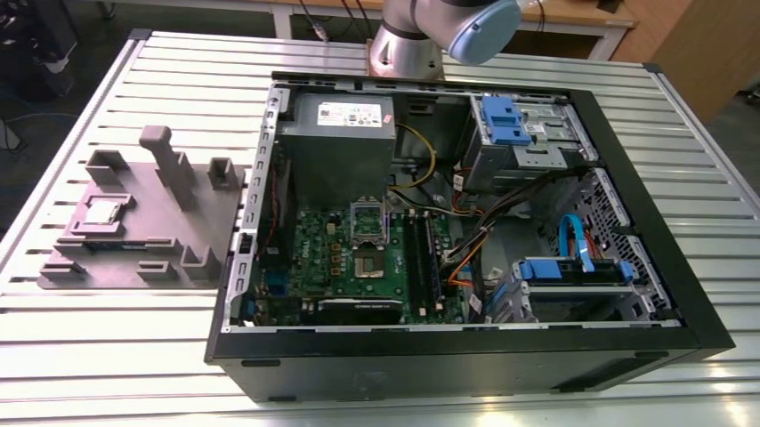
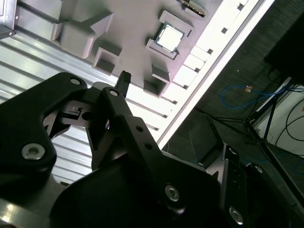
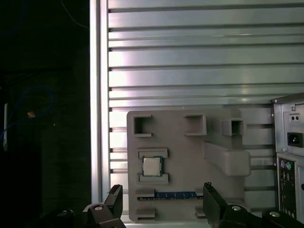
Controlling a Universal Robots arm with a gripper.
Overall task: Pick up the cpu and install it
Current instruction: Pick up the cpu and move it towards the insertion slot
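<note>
The cpu (image 1: 105, 212) is a small shiny square chip lying in a raised pocket of the grey fixture (image 1: 166, 240) on the table, at the exterior view's left. Both wrist views look down on the cpu (image 3: 152, 166) (image 2: 170, 37) from well above. In the first wrist view my gripper (image 3: 163, 202) is open, its two black fingers (image 3: 115, 199) spread wide above the fixture's edge with nothing between them. The cpu lies a short way beyond the fingertips. The dark cpu socket (image 1: 368, 265) sits on the green motherboard inside the open computer case.
The open black computer case (image 1: 475, 356) fills the table's middle and the exterior view's right, with cables, drive bays and memory sticks (image 1: 422, 258) inside. A blue-labelled memory stick (image 3: 175, 195) lies on the fixture near the cpu. The arm's base (image 1: 410, 49) stands behind the case.
</note>
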